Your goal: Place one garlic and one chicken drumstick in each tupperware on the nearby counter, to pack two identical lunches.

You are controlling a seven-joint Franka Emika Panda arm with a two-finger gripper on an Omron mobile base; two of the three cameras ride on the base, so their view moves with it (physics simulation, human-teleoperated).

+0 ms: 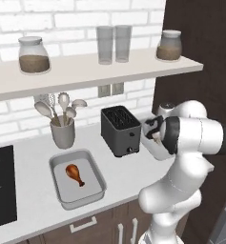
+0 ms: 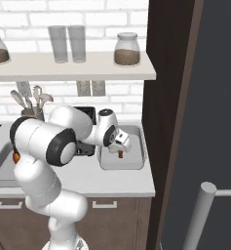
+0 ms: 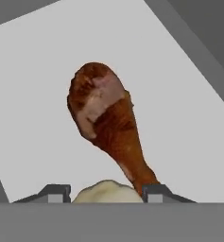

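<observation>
Gripper [image 3: 106, 190] part open, clamped on a garlic bulb [image 3: 106, 191], held over right tupperware [image 2: 136, 163] containing a chicken drumstick [image 3: 108, 127]. Left tupperware [image 1: 97, 169] on pale table [image 1: 33, 200].

Even, bright rendered light, soft faint shadows — slightly blurry, no glare

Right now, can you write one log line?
hand: holding garlic | over right tupperware, drumstick inside | left tupperware: one drumstick
</observation>
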